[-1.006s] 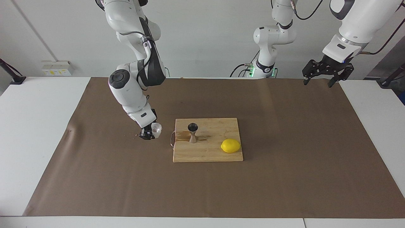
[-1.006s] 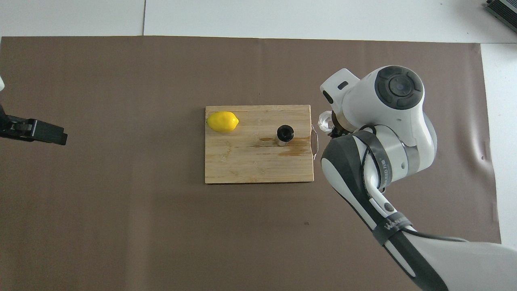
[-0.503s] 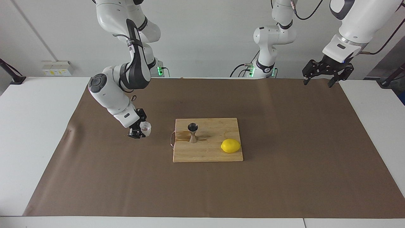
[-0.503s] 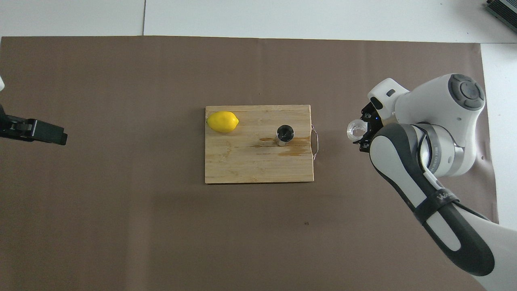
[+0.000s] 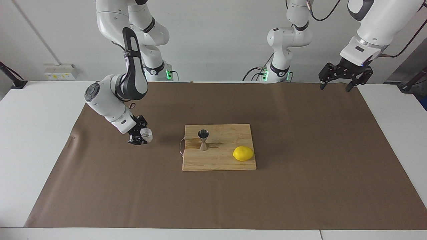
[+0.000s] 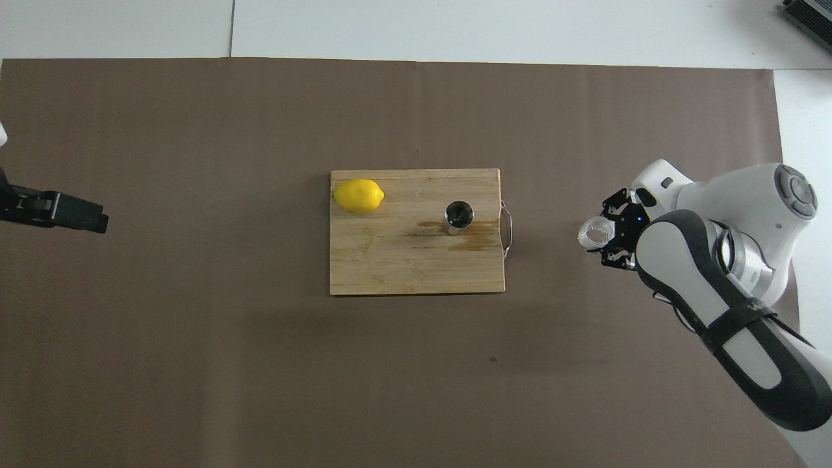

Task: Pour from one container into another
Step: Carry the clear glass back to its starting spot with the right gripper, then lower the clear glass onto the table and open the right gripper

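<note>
The right gripper (image 5: 140, 136) hangs low over the brown paper mat (image 5: 300, 186), off the cutting board's (image 5: 227, 160) handle end and toward the right arm's end of the table. Its fingers are closed on the small clear faceted cup (image 5: 146, 134), which sits at the gripper's tip and looks tipped on its side with the mouth toward the board, though that tilt is hard to read. From overhead, the same cup (image 6: 595, 233) lies at about 3 o'clock from the board (image 6: 390, 266), well apart from it.

The steel hourglass jigger (image 5: 203, 140) stands upright on the wooden board, near the wire handle (image 5: 181, 146) end. A dark wet stain (image 5: 191, 144) spreads on the wood beside its foot. In the overhead view the jigger (image 6: 458, 216) shows a dark inside, and the lemon (image 6: 358, 195) rests at about 9 o'clock from it, at the board's corner farther from the robots.

The left gripper (image 5: 337, 85) waits in the air over the mat's edge at the left arm's end of the table, fingers spread wide and holding nothing. Overhead, only its dark tip (image 6: 62, 213) shows.
</note>
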Controlling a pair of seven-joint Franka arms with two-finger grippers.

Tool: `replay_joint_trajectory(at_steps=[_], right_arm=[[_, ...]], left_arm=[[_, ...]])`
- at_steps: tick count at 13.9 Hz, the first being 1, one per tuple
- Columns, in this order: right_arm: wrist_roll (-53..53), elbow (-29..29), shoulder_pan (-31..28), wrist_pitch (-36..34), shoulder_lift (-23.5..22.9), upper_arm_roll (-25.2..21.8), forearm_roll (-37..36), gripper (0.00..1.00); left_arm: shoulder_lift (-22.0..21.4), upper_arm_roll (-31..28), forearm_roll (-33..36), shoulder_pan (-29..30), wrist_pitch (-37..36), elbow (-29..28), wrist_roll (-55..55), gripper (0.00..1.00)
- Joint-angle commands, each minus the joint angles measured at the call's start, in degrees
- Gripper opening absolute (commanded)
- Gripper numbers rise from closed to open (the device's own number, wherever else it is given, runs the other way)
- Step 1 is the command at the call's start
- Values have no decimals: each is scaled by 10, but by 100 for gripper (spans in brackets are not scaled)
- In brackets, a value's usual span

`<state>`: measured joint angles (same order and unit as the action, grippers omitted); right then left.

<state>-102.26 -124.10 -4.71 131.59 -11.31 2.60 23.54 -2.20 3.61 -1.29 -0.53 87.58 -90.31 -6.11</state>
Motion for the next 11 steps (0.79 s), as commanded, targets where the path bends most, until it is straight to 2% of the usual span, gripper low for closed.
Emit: replay_joint_trajectory(at_steps=[1,4,5,7,8,9,10,11], right_arm=[[-41,-28,-16,9,22,7,24,5],[-72,-29,-25,29,8,7,32,6],[-73,-29,-25,35,6,7,38,11],[-84,-29,-25,45,6,7,41,12],[-84,-30,-24,46,6,7,41,17],[-82,-31,-24,46,6,7,41,35],[-80,-31,-24,46,6,7,42,65],[-80,-31,-24,46,6,7,41,80]], left_arm=[[-11,0,-5,3,8,-15,4,100],[-11,1,-5,3,8,-15,4,100],[-11,1,-5,3,8,-15,3,100],[-11,1,-5,3,8,-15,4,100],[-11,0,-6,3,8,-15,4,100],[-11,1,-6,3,8,-15,4,100],[-11,0,-6,3,8,-15,4,100],[-11,1,-5,3,8,-15,3,100]])
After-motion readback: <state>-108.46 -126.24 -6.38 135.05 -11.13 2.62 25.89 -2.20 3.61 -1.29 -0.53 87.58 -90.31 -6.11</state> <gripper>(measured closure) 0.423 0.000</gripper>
